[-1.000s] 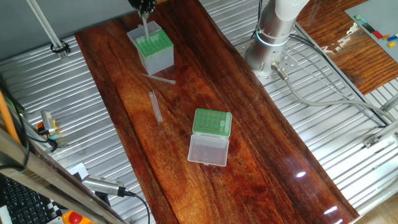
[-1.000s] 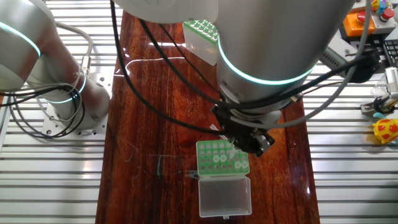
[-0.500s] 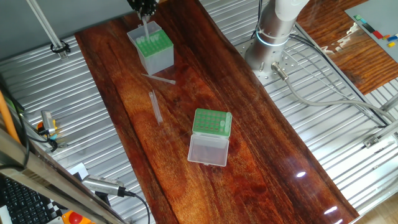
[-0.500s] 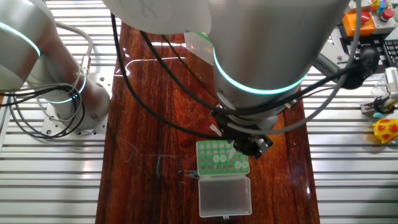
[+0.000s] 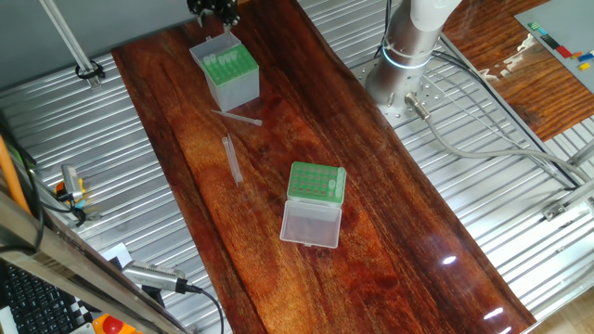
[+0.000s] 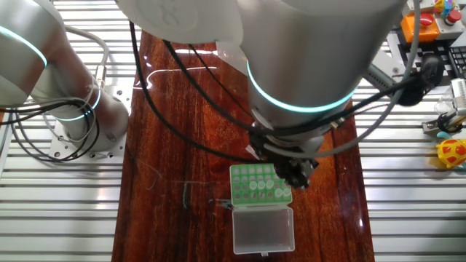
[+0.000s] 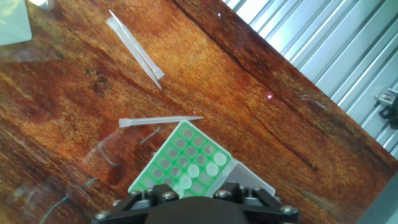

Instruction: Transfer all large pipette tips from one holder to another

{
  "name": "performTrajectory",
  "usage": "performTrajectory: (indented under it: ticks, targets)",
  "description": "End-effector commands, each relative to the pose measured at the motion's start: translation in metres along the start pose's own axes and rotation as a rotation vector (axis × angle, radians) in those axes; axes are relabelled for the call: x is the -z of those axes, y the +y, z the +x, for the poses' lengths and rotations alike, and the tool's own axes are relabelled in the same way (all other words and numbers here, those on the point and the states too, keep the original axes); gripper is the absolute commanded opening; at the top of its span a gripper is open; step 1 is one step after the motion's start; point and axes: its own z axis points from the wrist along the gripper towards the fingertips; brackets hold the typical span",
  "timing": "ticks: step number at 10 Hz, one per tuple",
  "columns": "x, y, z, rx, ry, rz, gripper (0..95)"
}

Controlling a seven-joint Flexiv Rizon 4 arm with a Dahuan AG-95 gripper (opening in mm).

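Claw sits just above your taller translucent box at the desk's far end; its fingers are partly open. Three large pipette tips lie loose between that box and the low green rack, mid-desk.

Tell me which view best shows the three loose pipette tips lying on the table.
The hand view: all three loose pipette tips lie large and unblocked on the wood. One fixed view shows them small, between the two holders. The other fixed view shows only faint streaks.
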Motion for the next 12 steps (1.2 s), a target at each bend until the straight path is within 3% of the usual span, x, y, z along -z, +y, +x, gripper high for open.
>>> performTrajectory:
  ticks: [1, 2, 3, 7, 8, 9, 10, 12]
  targets:
    - [0.006, 0.014, -0.006, -0.083, 0.002, 0.009, 57.0]
    - [0.006, 0.014, -0.006, -0.130, 0.008, 0.016, 38.0]
    - [0.006, 0.014, -0.006, -0.157, 0.009, 0.019, 38.0]
    - [0.006, 0.014, -0.006, 0.084, 0.008, -0.047, 38.0]
    - [0.004, 0.028, -0.011, 0.093, 0.000, -0.085, 38.0]
    - [-0.001, 0.065, -0.031, 0.042, 0.008, -0.077, 57.0]
    - [-0.004, 0.082, -0.042, 0.016, 0.015, -0.071, 57.0]
    - [-0.013, 0.148, -0.084, -0.121, 0.036, -0.044, 57.0]
